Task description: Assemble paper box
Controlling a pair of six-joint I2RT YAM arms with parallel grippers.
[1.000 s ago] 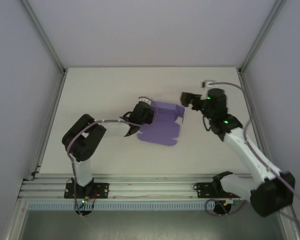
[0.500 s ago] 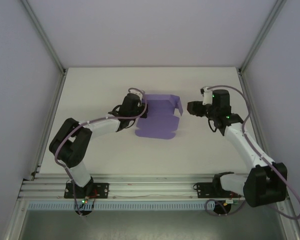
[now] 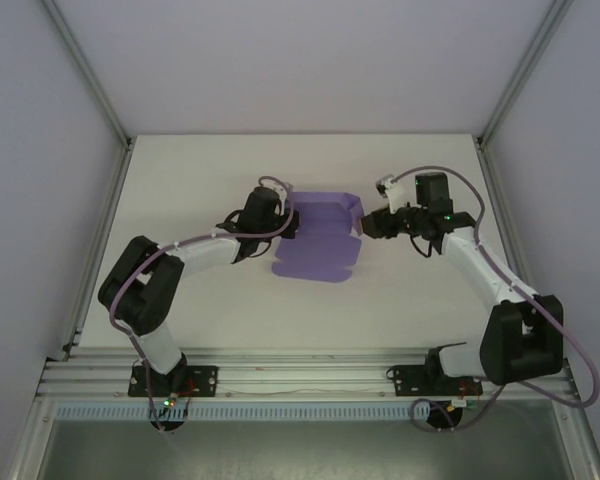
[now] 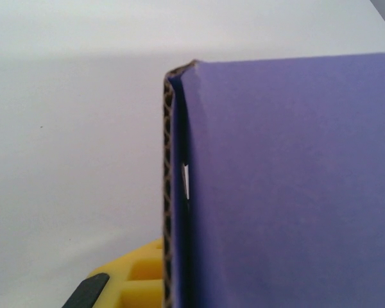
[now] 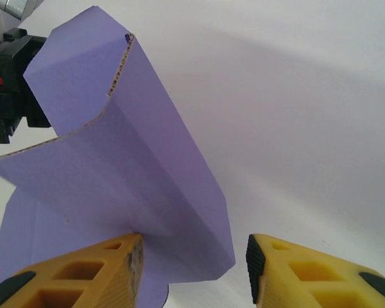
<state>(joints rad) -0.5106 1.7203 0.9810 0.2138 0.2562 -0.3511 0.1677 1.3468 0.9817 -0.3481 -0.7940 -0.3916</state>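
My left gripper [image 3: 283, 222] is clenched on the left edge of the paper box [image 3: 318, 250], a die-cut sheet of thin, matte violet-purple card lying mid-way across the smooth white table [image 3: 210, 180]. From my left wrist, the card's cut edge [image 4: 168, 192] runs upright, brown and wavy with corrugation, above my ribbed yellow plastic finger [image 4: 138, 276]. The sheet lies mostly flat, with its far and right flaps folded upward. My right gripper [image 3: 368, 225] sits at that raised right flap [image 5: 147, 167], jaws parted. The left yellow finger [image 5: 83, 273] touches the card, while the right one [image 5: 314, 269] stands clear of it.
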